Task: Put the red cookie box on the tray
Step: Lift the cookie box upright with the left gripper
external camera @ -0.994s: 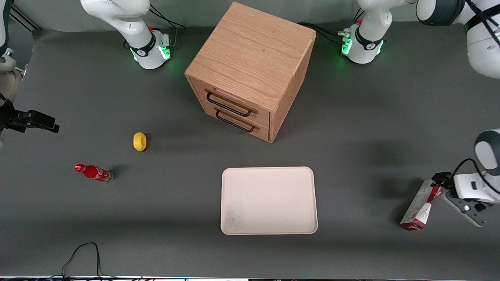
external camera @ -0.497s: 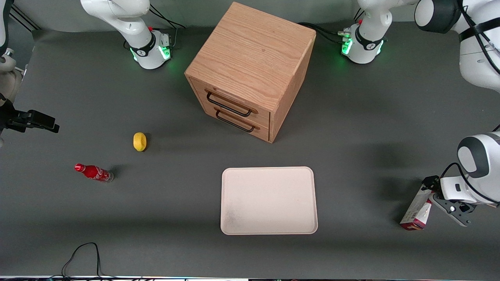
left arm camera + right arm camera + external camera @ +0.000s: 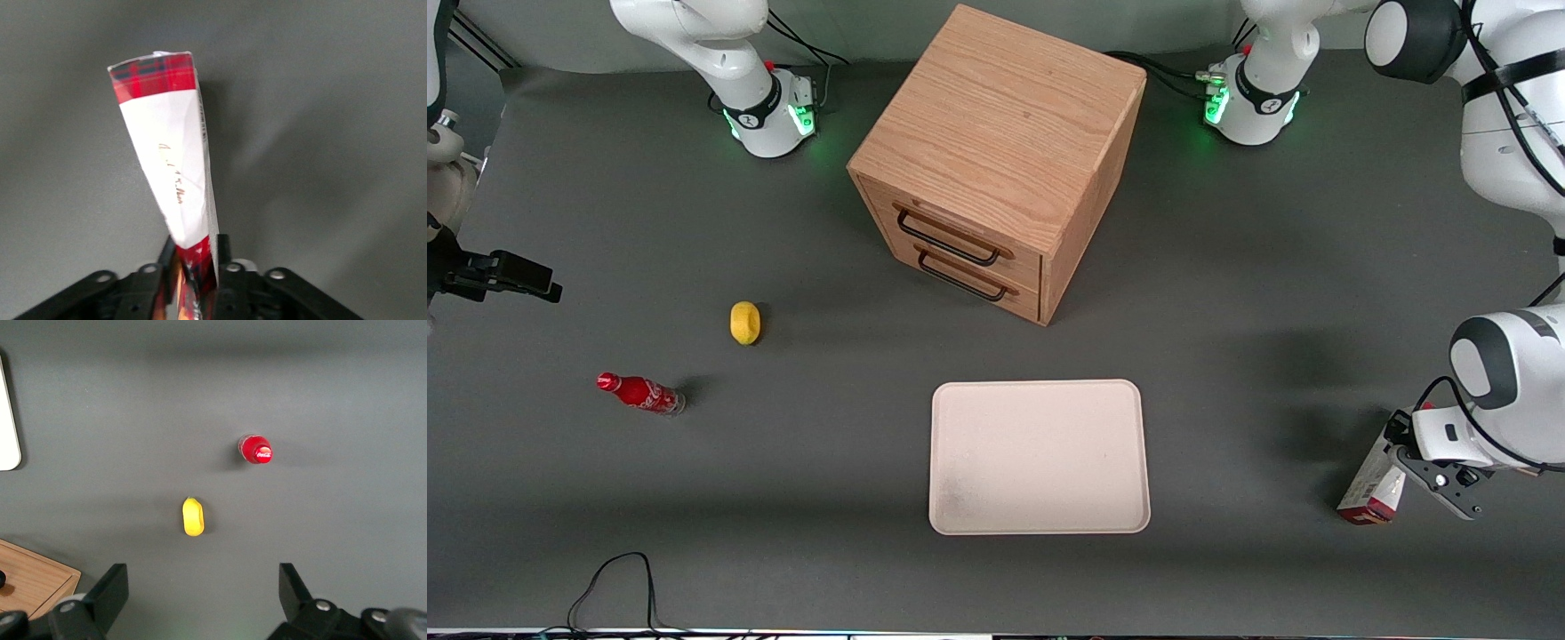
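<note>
The red cookie box [image 3: 1374,480] stands on the table [image 3: 1227,373] toward the working arm's end, about as near the front camera as the tray's [image 3: 1039,457] nearer half and well apart from it. Its upper end is covered by the left arm's gripper [image 3: 1400,447], so only the lower part and the red base show in the front view. In the left wrist view the gripper [image 3: 195,260] has its fingers [image 3: 223,257] pressed on either side of the box's [image 3: 170,173] near end, clamped on it; the box's near end is cut off by the frame's edge, and the small print on the white panel is too fine to read. The box's base rests on the table.

Against the picture a second ago, the gripper has slid along the box toward the tray's side and the wrist has turned, and the box stands as before.

Farther from the camera than the tray is the wooden drawer cabinet [image 3: 1000,160], both drawers shut. Toward the parked arm's end stand the red soda bottle [image 3: 640,394] and, a little farther from the camera, a yellow lemon [image 3: 744,323]; neither has shifted, nor has the tray.
</note>
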Action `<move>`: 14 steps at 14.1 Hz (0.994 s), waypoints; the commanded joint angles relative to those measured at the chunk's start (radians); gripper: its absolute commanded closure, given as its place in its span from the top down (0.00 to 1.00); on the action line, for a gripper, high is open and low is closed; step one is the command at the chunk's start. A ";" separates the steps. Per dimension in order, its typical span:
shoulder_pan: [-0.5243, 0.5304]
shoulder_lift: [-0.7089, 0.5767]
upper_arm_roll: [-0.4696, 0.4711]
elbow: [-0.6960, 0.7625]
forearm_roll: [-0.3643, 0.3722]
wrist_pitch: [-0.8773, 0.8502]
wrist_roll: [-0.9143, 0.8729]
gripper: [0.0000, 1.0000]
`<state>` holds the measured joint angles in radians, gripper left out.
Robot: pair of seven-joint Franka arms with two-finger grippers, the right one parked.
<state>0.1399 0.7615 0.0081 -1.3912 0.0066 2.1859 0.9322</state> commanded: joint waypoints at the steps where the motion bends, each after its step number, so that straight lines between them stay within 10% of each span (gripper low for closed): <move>1: -0.002 -0.005 0.010 -0.005 -0.010 0.011 -0.004 0.00; 7: 0.003 -0.042 0.010 0.030 -0.008 -0.058 0.000 0.00; 14: 0.006 -0.152 0.016 0.408 -0.010 -0.592 -0.009 0.00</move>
<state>0.1501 0.6140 0.0177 -1.0875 0.0058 1.6955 0.9322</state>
